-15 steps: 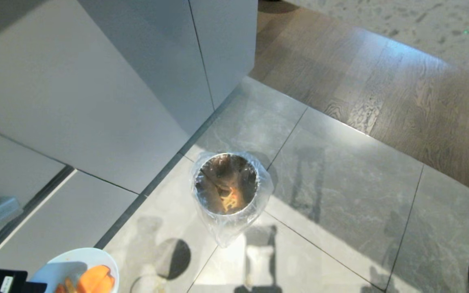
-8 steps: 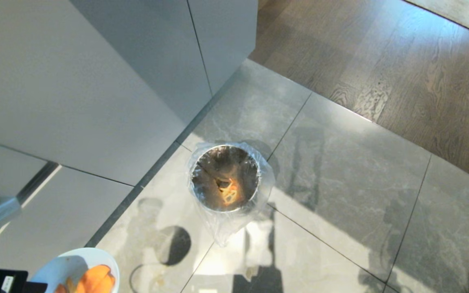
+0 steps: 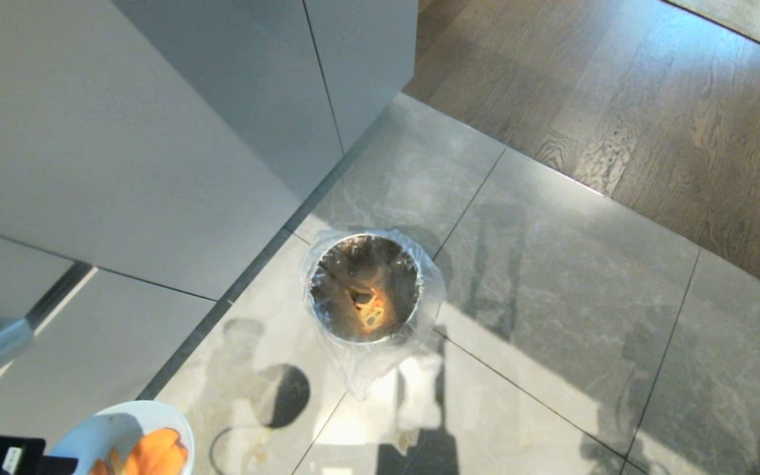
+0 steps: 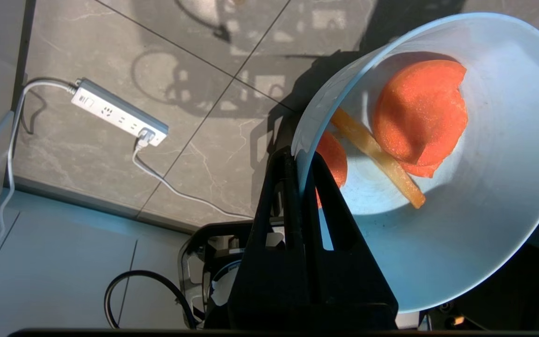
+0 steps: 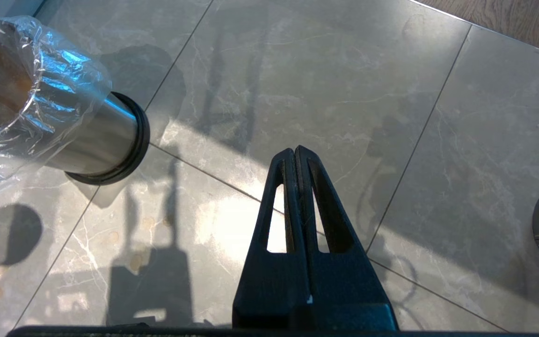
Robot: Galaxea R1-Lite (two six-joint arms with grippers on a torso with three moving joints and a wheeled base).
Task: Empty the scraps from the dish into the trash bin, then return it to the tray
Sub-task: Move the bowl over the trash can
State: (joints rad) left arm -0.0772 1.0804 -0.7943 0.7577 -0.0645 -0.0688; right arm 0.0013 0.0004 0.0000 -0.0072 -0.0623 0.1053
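— While the left gripper [image 4: 300, 161] pinches the dish [image 4: 461, 196] by its rim, what does the bowl hold?

— Item one: scraps [image 4: 419, 117], orange chunks and one pale stick (all inside). Dish sits at the head view's lower left, well apart from the trash bin [image 3: 365, 287] on the grey tiled floor [image 3: 551, 277].

— And the right gripper [image 5: 296, 154]?

— Item two: jaws pressed together, empty, hanging over the floor beside the bin.
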